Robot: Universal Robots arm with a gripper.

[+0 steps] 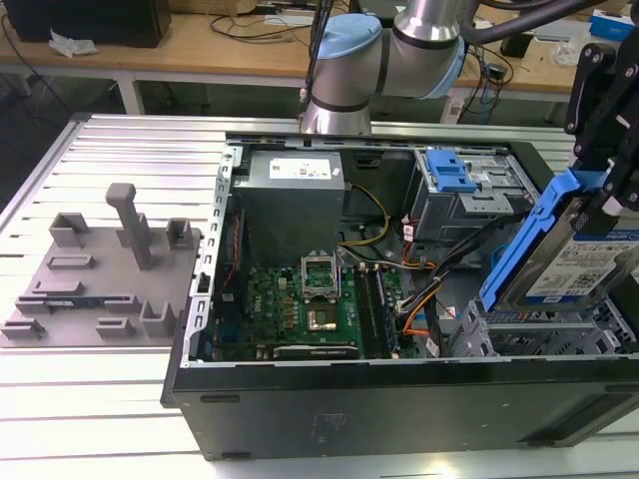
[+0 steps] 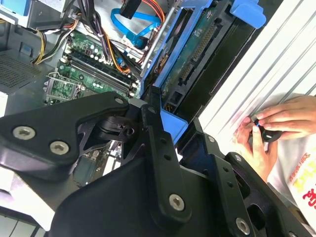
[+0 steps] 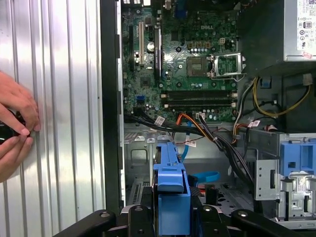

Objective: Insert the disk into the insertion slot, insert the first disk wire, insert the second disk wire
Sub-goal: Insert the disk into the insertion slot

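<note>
My gripper [image 1: 602, 210] is shut on the disk [image 1: 574, 261], a silver drive with a white label in a bright blue carrier. It hangs tilted, just above the insertion slot [image 1: 544, 337], a grey perforated cage at the case's corner on the exterior view's right. In the second wrist view the disk's green underside [image 2: 197, 47] shows past the black fingers [image 2: 158, 133]. The carrier's blue end [image 3: 170, 180] points at the grey bay [image 3: 140, 155]. The first disk wire [image 2: 150, 9], a red-orange bundle, and the second disk wire [image 2: 129, 28], a looped blue cable [image 3: 205, 176], lie loose inside the case.
A taller grey cage with a blue latch [image 1: 454, 180] stands behind the slot. The motherboard [image 1: 310, 304] and the power supply [image 1: 290, 185] fill the open case. A person's hands [image 3: 15, 123] rest on the ribbed table beside the case. A grey fixture plate [image 1: 95, 274] lies on the exterior view's left.
</note>
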